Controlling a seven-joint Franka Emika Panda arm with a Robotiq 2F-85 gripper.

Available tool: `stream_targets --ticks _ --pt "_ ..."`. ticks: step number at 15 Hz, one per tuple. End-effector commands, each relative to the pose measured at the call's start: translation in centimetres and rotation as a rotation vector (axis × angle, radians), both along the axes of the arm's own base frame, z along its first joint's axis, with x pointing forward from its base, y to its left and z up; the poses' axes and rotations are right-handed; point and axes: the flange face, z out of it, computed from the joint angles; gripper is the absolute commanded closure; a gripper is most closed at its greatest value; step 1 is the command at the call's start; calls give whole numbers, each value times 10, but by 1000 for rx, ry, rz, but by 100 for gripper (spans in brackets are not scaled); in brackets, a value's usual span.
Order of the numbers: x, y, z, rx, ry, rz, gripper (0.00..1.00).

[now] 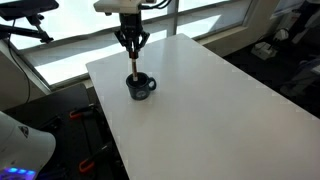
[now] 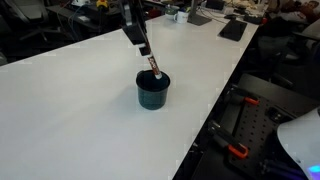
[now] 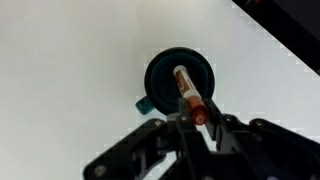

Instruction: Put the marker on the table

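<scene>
The marker [image 3: 188,97] is a thin pen with an orange-tan upper part. Its lower end stands inside a small round dark cup [image 3: 179,82]. My gripper [image 3: 198,122] is shut on the marker's top end, right above the cup. In both exterior views the gripper [image 1: 132,52] [image 2: 146,51] hangs over the cup [image 1: 140,87] [image 2: 153,91], with the marker [image 1: 134,70] [image 2: 154,66] reaching from the fingers down into it. The cup stands on the large white table [image 1: 200,110] [image 2: 70,110].
The table's edges [image 1: 105,125] [image 2: 215,110] drop to dark floor with cables and red-handled tools [image 2: 235,150]. Dark items [image 2: 233,30] lie at the table's far end. Windows [image 1: 80,40] run behind the table.
</scene>
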Motion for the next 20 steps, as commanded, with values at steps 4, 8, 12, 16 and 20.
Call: stream_targets --ticks 4,8,12,16,20 --pt "-27 -35 37 -81 -95 -76 95" --pt "-22 -76 27 -104 -77 -140 95" --pt "-16 -123 3 -98 -24 -195 95" --pt "-10 -152 -31 -65 46 -191 95" --pt "-4 -168 -70 -11 103 -138 95"
